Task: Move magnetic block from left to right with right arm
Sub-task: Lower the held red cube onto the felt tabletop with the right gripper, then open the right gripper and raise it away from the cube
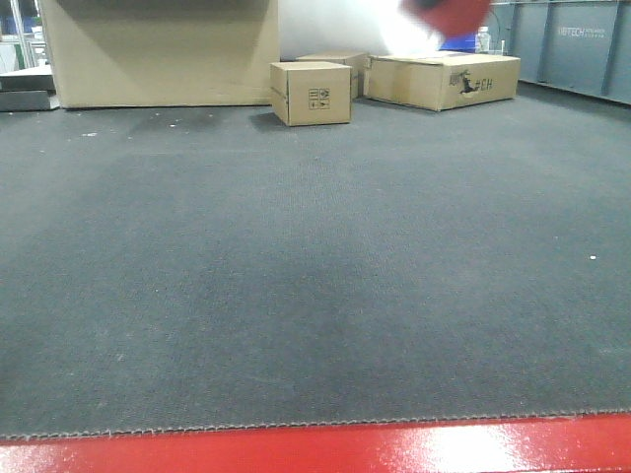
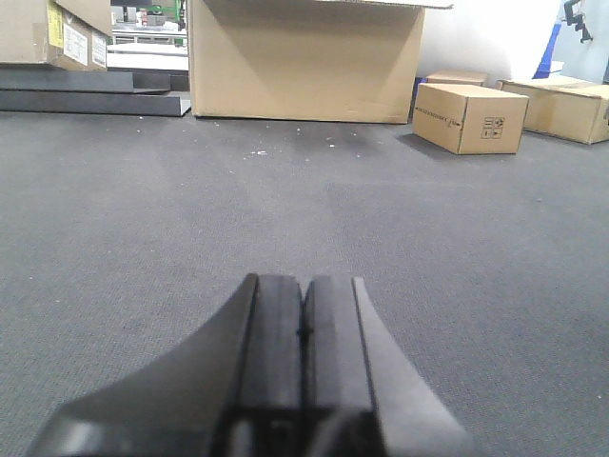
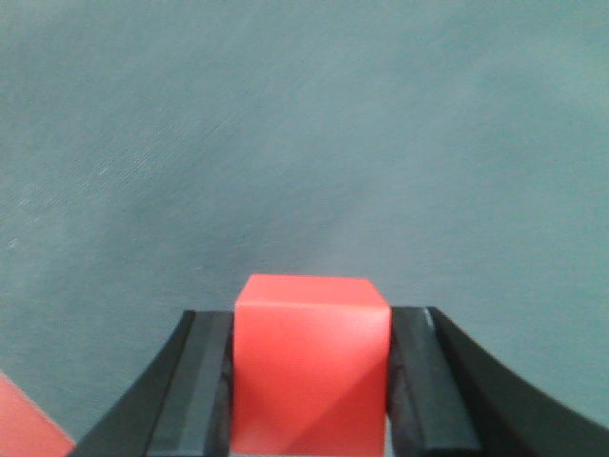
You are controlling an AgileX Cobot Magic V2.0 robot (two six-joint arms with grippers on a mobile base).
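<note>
Between the right tool's [image 3: 309, 381] pads, the block [image 3: 310, 376] is pinched and lifted clear of the grey mat [image 3: 304, 143]. Pickup done; carry rightward and release remain. Left tool [image 2: 304, 328] pressed together, idle.

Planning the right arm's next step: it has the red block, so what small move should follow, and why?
Probably lower the right gripper straight toward the carpet. The magnetic block sits clamped between both fingers with only carpet beyond it, so it appears to be held clear of the floor. Releasing now would likely drop it, and whether it is far enough right cannot be told.
</note>
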